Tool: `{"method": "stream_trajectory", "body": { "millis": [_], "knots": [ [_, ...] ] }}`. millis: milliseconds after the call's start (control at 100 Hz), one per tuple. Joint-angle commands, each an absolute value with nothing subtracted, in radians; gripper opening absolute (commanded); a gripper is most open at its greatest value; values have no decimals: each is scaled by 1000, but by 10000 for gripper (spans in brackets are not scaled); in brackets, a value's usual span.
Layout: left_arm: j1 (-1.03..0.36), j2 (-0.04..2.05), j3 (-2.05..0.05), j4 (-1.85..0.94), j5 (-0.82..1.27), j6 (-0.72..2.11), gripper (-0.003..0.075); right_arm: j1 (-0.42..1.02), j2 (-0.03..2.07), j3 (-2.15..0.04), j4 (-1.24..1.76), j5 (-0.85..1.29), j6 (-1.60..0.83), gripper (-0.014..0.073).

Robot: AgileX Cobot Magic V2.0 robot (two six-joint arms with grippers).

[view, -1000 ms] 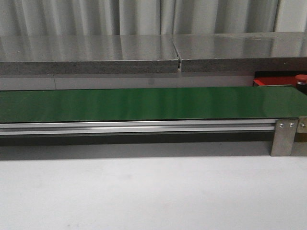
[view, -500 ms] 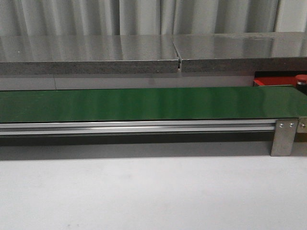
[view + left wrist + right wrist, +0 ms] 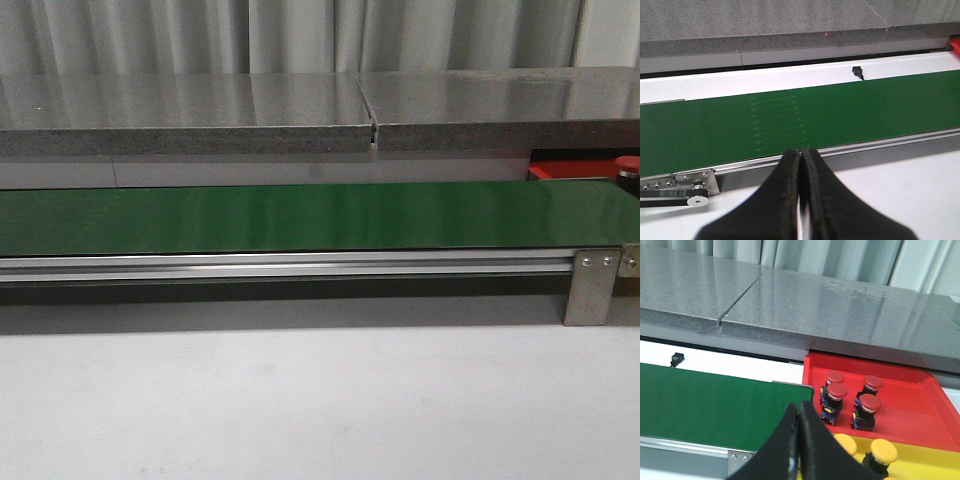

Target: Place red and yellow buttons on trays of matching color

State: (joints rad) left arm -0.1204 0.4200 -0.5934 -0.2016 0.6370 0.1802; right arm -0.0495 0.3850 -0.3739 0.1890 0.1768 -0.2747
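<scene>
In the right wrist view, several red buttons (image 3: 837,391) stand upright in the bright red tray (image 3: 912,410). Two yellow buttons (image 3: 883,451) sit in the yellow tray (image 3: 942,460) right beside it. My right gripper (image 3: 799,410) is shut on nothing, over the end of the green belt (image 3: 715,405) and just short of both trays. My left gripper (image 3: 801,151) is also shut and empty, at the near rail of the bare belt (image 3: 790,117). The front view shows no gripper, only a strip of the red tray (image 3: 570,170) and one red button cap (image 3: 627,162) at the far right.
A long grey stone ledge (image 3: 300,115) runs behind the belt, with curtains beyond. The belt's aluminium rail (image 3: 290,265) and end bracket (image 3: 592,285) face the white table (image 3: 300,400). A small black clip (image 3: 857,72) lies on the white strip behind the belt.
</scene>
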Motion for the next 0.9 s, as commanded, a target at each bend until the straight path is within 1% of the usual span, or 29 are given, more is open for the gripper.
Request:
{"method": "stream_trajectory", "body": {
  "millis": [0,130,250,370,440,490,660,780,890],
  "knots": [
    [-127,425,-618,-220,567,179,-19,-51,353,-372,182,91,-280,-65],
    [-127,425,-618,-220,567,179,-19,-51,317,-310,200,67,-280,-65],
    [-127,425,-618,-220,567,179,-19,-54,314,-233,188,-31,-248,-65],
    [-127,425,-618,-220,567,179,-19,-54,286,-153,50,-129,-110,-65],
    [-127,425,-618,-220,567,179,-19,-54,257,-110,-16,-151,-20,-65],
    [-127,425,-618,-220,567,179,-19,-54,233,-80,-28,-150,15,-65],
    [-127,425,-618,-220,567,179,-19,-54,95,19,-28,-145,21,-65],
    [-127,425,-618,-220,567,179,-19,-57,-27,17,-36,-21,21,-65],
    [-127,425,-618,-220,562,179,-19,-63,-28,18,-41,0,21,-65]
  ]
}}
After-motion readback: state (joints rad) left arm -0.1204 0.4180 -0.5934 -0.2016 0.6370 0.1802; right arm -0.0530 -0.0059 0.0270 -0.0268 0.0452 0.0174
